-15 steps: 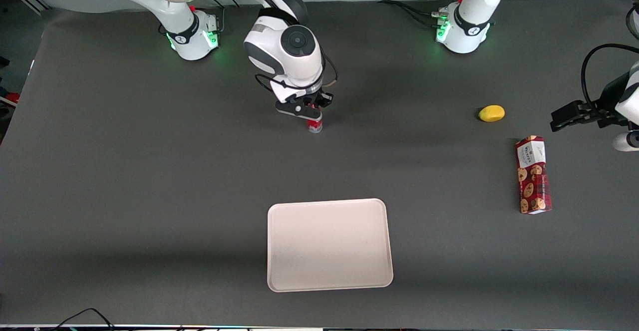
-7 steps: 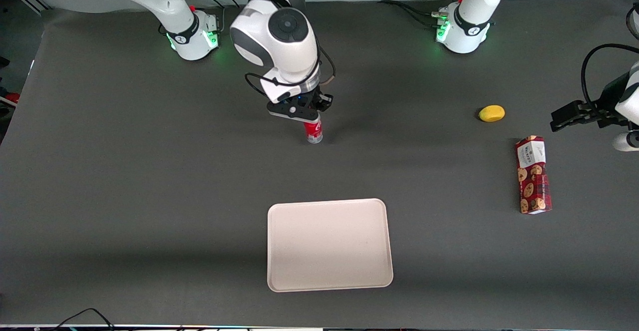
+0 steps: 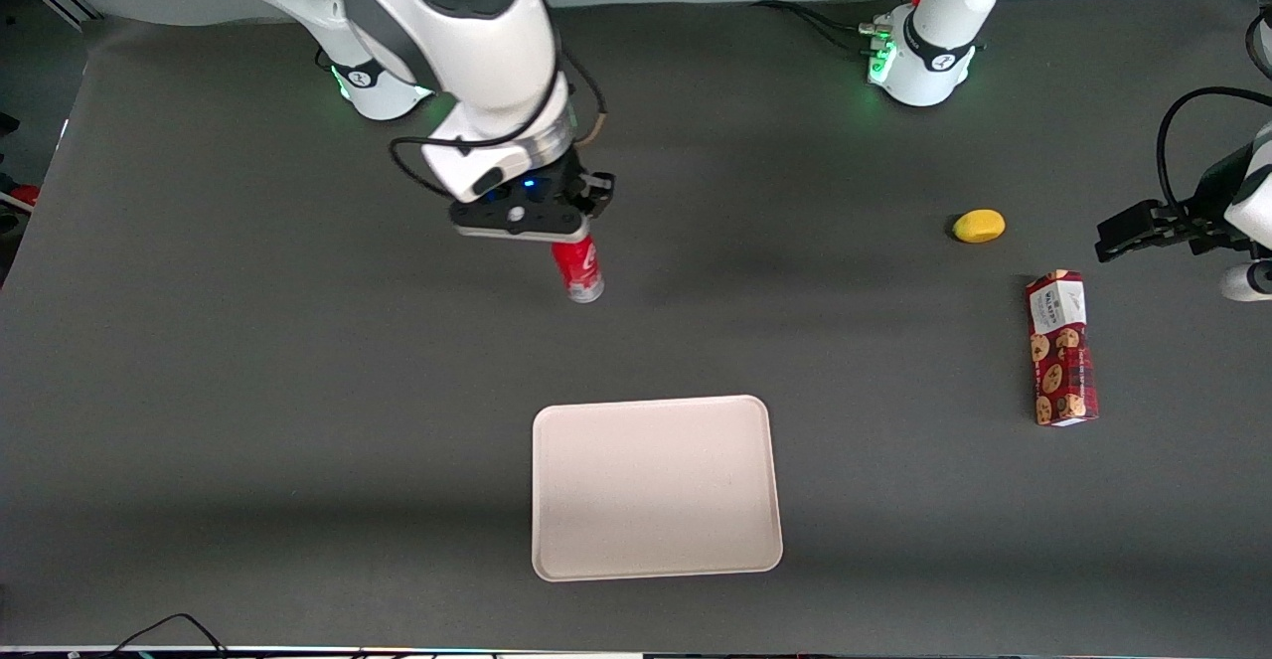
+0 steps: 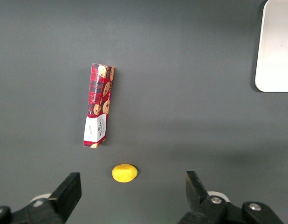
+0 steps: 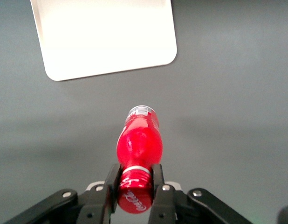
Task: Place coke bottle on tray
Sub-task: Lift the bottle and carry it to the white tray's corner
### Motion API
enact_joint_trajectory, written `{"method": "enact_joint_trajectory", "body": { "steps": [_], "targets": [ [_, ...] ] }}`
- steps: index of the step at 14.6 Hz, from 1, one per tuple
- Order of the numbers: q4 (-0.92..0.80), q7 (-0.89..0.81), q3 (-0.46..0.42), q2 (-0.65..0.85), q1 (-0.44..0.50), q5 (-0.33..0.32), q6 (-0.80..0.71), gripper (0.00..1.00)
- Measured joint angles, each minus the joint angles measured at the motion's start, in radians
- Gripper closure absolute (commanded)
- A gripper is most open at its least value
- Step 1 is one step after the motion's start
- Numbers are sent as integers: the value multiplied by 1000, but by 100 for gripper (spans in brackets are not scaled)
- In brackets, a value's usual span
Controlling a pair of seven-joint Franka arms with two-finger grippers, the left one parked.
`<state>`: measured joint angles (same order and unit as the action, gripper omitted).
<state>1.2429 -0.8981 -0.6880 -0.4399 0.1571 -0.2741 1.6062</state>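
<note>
gripping the coke bottle [image 3: 578,271] by its cap, my gripper [image 3: 550,236] hangs upper centre; i should carry it level, lowering onto the tray [image 3: 656,487] lower centre.

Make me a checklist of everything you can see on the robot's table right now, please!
Surface: dark grey table, flat.
Job's things: bottle held by its cap in the hand, up off the table; tray bare, nearer the front camera than the bottle.
Clutter: lemon and cookie box, lying toward the parked arm's end.
Hand: hand shut on the bottle's cap, not yet over the tray.
Cables: black cable at the table's near edge.
Surroundings: arm bases with green lights.
</note>
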Motion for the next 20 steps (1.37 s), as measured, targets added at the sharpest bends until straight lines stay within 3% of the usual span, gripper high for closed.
{"method": "enact_joint_trajectory", "body": {
  "steps": [3,6,12,20],
  "targets": [
    [-88,152,74,-45,-4,0,-3,100],
    [-207,227,91,-158,-4,0,23,100],
    [-277,405,276,-322,33,-9,291,100],
    [-290,428,346,-475,89,-23,443,100]
  ]
}}
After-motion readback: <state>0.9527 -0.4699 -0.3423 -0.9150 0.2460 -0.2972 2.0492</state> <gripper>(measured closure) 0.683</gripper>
